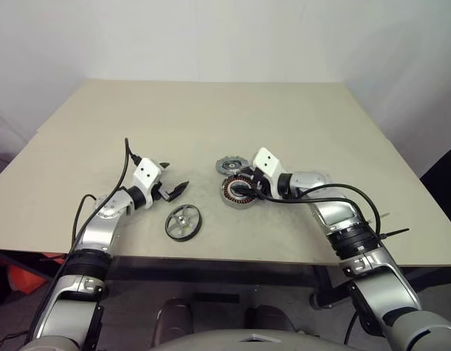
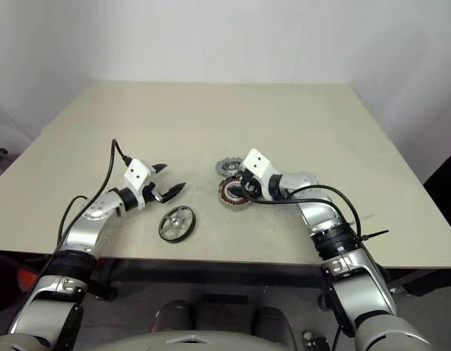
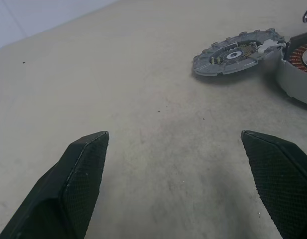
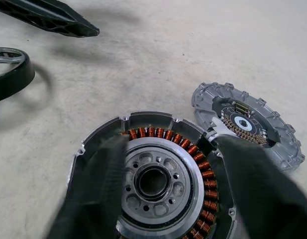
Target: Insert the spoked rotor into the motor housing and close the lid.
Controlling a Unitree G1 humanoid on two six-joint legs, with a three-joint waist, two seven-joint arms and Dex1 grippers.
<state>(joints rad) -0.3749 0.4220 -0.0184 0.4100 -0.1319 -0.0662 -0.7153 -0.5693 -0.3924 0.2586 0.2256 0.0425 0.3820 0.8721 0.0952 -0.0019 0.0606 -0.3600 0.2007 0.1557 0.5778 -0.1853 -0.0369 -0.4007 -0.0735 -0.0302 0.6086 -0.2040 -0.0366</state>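
Metal and stiff, the rotor lies flat just below the left pincer, whose fingers stand wide and empty. Judged light; grip across its dark rim. Right pincer straddles the housing, half-open, beside the lid.

1. The head views are evenly bright and the light is soft and diffuse, with no glare on the table.
2. Shadows are faint: a soft dark patch lies under the spoked rotor and beside the motor housing.
3. In the right wrist view, the right gripper is smeared and out of focus, while the copper windings stay sharp.
4. In the left wrist view, the left gripper is crisp and the lid slightly soft.
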